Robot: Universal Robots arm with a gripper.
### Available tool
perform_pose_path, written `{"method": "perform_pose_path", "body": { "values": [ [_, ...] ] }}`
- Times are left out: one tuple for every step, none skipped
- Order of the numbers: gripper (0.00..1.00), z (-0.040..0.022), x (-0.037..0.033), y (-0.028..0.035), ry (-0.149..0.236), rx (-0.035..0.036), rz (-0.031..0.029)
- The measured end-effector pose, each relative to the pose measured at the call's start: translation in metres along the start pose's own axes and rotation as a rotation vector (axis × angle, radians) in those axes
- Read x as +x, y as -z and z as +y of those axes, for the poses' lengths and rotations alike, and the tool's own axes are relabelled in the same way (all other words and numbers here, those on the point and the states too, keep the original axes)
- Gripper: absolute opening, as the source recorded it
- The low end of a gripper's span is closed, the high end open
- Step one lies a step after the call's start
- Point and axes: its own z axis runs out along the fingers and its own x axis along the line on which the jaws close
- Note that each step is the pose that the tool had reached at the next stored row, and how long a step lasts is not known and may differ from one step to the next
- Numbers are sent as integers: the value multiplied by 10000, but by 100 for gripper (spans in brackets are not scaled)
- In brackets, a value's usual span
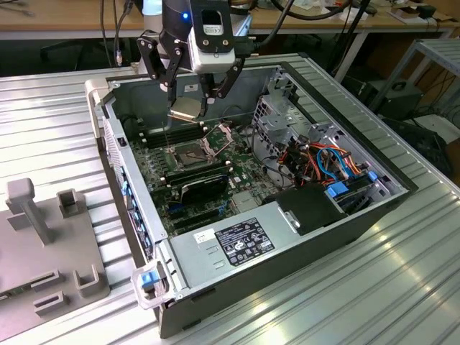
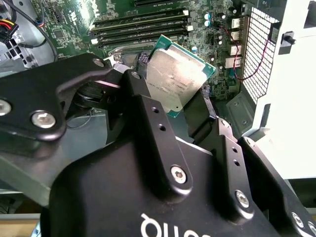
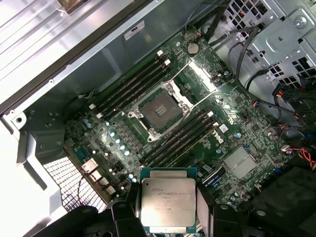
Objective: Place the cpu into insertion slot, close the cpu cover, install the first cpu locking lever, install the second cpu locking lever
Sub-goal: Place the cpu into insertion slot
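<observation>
My gripper [image 1: 185, 108] hangs over the open computer case, shut on the cpu [image 1: 185, 110], a flat square chip with a dull silver top. In both wrist views the black fingers [image 2: 148, 111] clamp the cpu [image 2: 174, 81] by two opposite edges. The insertion slot [image 1: 188, 153] lies below and slightly toward the exterior view's right, bare, with its dark pin field [image 3: 159, 111] showing. The cpu cover [image 1: 218, 134] stands tilted up at the slot's right side. Two thin locking levers [image 3: 176, 74] stick out, swung free of the socket. The cpu [image 3: 167, 201] is well above the board, touching nothing else.
Long black memory slots [image 3: 129, 89] flank the socket on both sides. A metal drive cage [image 1: 284, 108] and coloured cables [image 1: 327, 158] fill the case's right part. The power supply [image 1: 237, 244] sits at the near side. A grey fixture [image 1: 43, 237] lies outside on the ribbed table.
</observation>
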Motion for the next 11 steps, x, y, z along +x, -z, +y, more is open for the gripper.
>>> {"method": "perform_pose_path", "body": {
  "values": [
    [55,0,0,0,-12,1,-1],
    [55,0,0,0,-62,1,-3],
    [55,0,0,0,-144,3,-7],
    [55,0,0,-2,-422,9,-19],
    [55,0,0,-3,-588,13,-27],
    [55,0,0,-4,-780,19,-35],
    [55,0,0,-6,-1099,26,-50],
    [55,0,0,-8,-1378,32,-62],
    [55,0,0,-11,-1678,39,-75],
    [55,0,0,-15,-2060,49,-93],
    [55,-1,0,-16,-2297,55,-103]
  ]
}}
